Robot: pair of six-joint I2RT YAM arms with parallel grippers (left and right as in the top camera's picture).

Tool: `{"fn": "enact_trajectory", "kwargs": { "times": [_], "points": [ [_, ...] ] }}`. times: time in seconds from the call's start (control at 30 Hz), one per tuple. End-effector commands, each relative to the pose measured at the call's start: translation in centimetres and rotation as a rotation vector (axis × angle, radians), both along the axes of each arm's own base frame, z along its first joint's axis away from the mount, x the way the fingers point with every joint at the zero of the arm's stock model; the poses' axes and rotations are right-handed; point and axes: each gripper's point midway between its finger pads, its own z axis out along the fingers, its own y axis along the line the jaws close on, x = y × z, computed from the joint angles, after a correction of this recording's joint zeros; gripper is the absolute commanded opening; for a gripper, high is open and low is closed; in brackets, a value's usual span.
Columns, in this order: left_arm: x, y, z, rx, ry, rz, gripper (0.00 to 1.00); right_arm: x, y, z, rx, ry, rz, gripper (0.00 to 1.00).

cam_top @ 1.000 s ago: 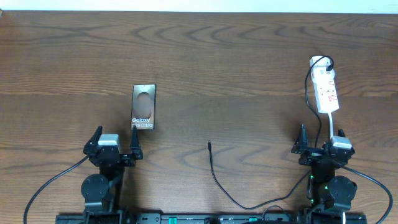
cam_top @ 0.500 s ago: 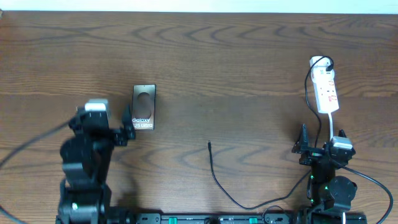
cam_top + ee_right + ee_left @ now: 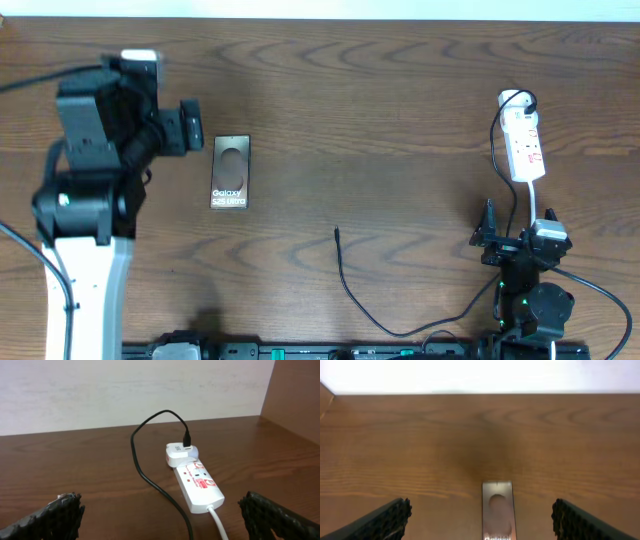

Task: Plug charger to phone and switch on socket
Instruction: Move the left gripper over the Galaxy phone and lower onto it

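- Overhead view, 12 o'clock at the table's [image 3: 380,90] far edge: the Galaxy phone [image 3: 230,172] lies flat and screen-up at about 9 o'clock of the table's middle, with its long axis running 12 to 6. Nothing is plugged into it.
- The left gripper [image 3: 482,516] hovers at about 10 o'clock of the phone, and its fingers stand wide apart and empty. In its wrist view the phone sits centred between the two pads, a pose that suits lining up on the phone before steadying or grasping it.
- The charger cable [image 3: 345,280] ends in a small free tip [image 3: 337,232] near 6 o'clock of the table's middle, well apart from the phone. Its slack loops toward the near edge, so the tip lies between the two arms.
- The power strip [image 3: 525,145] rests at about 2 o'clock, with the white adaptor [image 3: 179,453] already seated at its 12 o'clock end. Only the phone end therefore needs joining, and the switch state cannot be told.
- The right gripper [image 3: 518,235] waits at 6 o'clock of the strip with its fingers spread and holding nothing, facing the strip it would likely switch on.
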Motion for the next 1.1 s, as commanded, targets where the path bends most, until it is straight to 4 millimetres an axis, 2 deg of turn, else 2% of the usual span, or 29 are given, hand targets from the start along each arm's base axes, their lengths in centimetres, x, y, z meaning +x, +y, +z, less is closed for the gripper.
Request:
{"fn": "enact_trajectory", "kwargs": {
  "times": [0.0,0.27,0.67,0.77,0.83,1.07],
  "points": [
    [0.9,0.4,0.5,0.002,0.056,0.015,0.92,0.0,0.1,0.0,0.006,-0.001,0.004,0.99],
    [0.0,0.0,-4.4,-0.025,0.312,0.009,0.92,0.0,0.1,0.0,0.006,-0.001,0.004,0.99],
    [0.2,0.0,-4.7,-0.026,0.318,0.009,0.92,0.0,0.1,0.0,0.006,-0.001,0.004,0.99],
    [0.0,0.0,-5.4,-0.038,0.343,0.022,0.92,0.0,0.1,0.0,0.006,0.000,0.004,0.99],
    [-0.1,-0.1,-6.6,-0.055,0.379,0.039,0.92,0.0,0.1,0.0,0.006,-0.001,0.004,0.99],
    [0.4,-0.3,-13.2,-0.056,0.596,0.036,0.92,0.0,0.1,0.0,0.006,0.000,0.004,0.99]
  ]
}}
